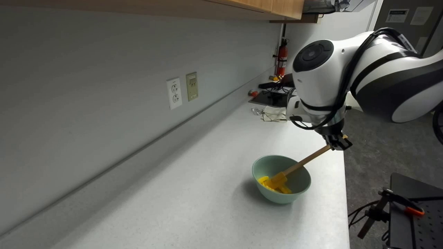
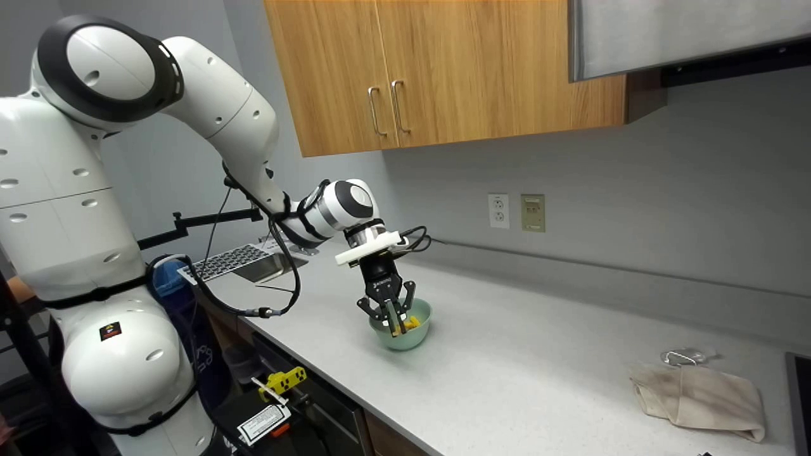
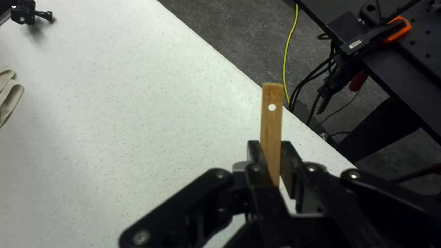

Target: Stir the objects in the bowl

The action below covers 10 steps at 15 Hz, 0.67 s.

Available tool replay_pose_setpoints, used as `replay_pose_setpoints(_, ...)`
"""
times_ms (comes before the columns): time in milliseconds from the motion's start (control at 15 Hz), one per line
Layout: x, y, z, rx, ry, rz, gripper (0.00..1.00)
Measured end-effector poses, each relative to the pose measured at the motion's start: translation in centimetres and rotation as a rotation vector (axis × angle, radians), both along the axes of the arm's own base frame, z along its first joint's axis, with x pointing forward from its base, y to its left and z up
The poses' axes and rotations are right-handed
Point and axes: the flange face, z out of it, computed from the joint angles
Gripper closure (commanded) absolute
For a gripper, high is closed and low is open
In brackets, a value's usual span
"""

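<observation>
A pale mint-green bowl (image 1: 281, 198) stands on the counter, and both exterior views show it. Inside, the objects, small yellow bits (image 1: 284, 189), lie in a clump at the bottom. Among them rests the flat yellow-orange head (image 1: 277, 179) of a spatula, partly covering them. Its wooden handle (image 1: 306, 160) slants up over the rim to my gripper (image 3: 270, 151). In the wrist view the fingers are shut on the handle (image 3: 271, 127), whose holed end sticks out past them. In an exterior view the bowl (image 2: 408, 342) is partly hidden behind my gripper (image 2: 397, 324).
Close beside the bowl runs the counter's edge (image 1: 344, 193), with floor beyond. A folded beige cloth (image 2: 703, 399) lies farther along, near a dark cooktop (image 1: 271, 98). The back wall carries outlets (image 2: 498, 211); a wooden cabinet (image 2: 469, 69) hangs above. A sink, partly covered by a rack, sits behind the arm.
</observation>
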Motion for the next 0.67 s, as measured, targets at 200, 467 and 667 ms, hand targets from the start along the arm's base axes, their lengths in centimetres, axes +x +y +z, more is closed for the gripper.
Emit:
replay_pose_setpoints(200,0.04,-0.04,0.02,-0.007,-0.003,0.006,0.96)
replay_pose_setpoints(467,0.09,-0.1,0.06,-0.016,-0.005,0.017,0.96)
replay_pose_setpoints(667,0.13,-0.21,0.1,-0.032,-0.005,0.031,0.96)
